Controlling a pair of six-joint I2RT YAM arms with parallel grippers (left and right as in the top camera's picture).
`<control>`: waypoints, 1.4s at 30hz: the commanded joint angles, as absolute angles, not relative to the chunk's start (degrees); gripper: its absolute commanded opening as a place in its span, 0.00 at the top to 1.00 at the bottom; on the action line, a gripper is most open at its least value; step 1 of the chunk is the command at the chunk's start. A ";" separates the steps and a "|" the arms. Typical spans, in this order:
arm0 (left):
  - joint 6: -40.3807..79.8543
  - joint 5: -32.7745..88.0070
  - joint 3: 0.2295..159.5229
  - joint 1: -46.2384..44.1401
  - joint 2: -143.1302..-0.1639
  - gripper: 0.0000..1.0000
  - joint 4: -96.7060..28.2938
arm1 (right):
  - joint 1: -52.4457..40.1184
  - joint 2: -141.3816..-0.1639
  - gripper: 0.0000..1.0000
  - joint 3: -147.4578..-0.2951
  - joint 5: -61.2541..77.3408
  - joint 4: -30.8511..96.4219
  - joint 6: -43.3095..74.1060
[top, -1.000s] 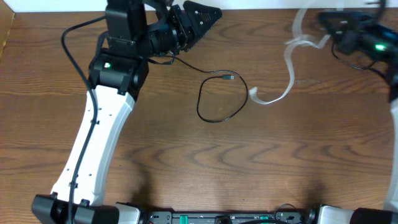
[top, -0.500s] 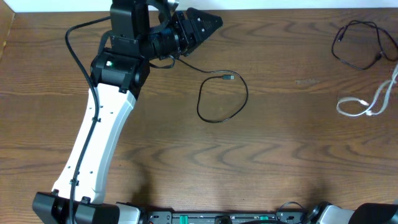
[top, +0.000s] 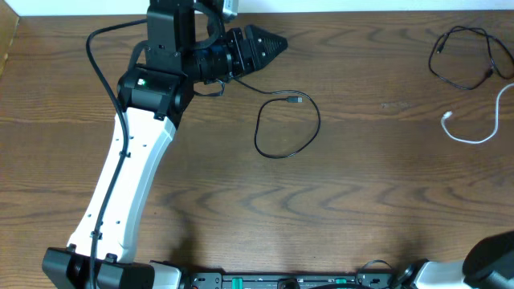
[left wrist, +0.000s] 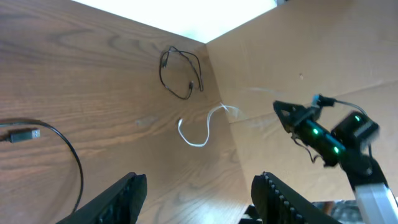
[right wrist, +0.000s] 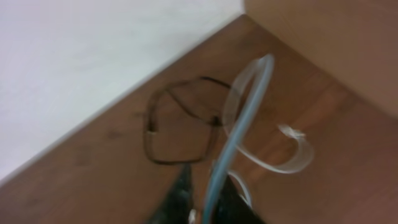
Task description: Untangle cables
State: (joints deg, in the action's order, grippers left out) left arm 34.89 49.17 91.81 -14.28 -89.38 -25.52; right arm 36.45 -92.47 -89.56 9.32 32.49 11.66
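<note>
A thin black cable [top: 287, 125] lies in a loop at the table's middle, its plug [top: 296, 99] at the top. The thin white cable [top: 475, 133] curves along the right edge, apart from the black loop. My left gripper [top: 281, 42] hovers open and empty at the back left, above the black cable's tail; its wrist view shows that cable [left wrist: 69, 163] and the white cable [left wrist: 200, 129]. My right gripper [right wrist: 208, 179] stands slightly open with the blurred white cable [right wrist: 236, 118] running up between its fingers. It is outside the overhead view.
A second thin black cord [top: 460, 58] lies coiled at the back right corner, also in the right wrist view as a black coil [right wrist: 180, 118]. A brown wall [left wrist: 298, 56] borders the table's right side. The right arm [left wrist: 329, 142] hangs in front of that wall.
The right arm has left the overhead view to the right, dragging the white cable away from the black loop. Its jaws have parted a little. The left arm barely shifted.
</note>
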 commanded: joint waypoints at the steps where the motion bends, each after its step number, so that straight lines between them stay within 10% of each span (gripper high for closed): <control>1: 26.33 49.17 92.12 -15.29 -89.49 0.40 -26.57 | 38.59 -94.96 0.01 -89.97 9.28 32.42 13.23; 18: 9.93 16.84 91.70 -17.45 -90.37 0.32 -45.76 | 29.93 -93.71 0.01 -89.80 45.71 51.40 5.52; 42: 6.04 10.46 89.52 -9.15 -93.54 0.28 -46.70 | 3.33 -93.89 0.01 -74.56 30.09 51.05 13.13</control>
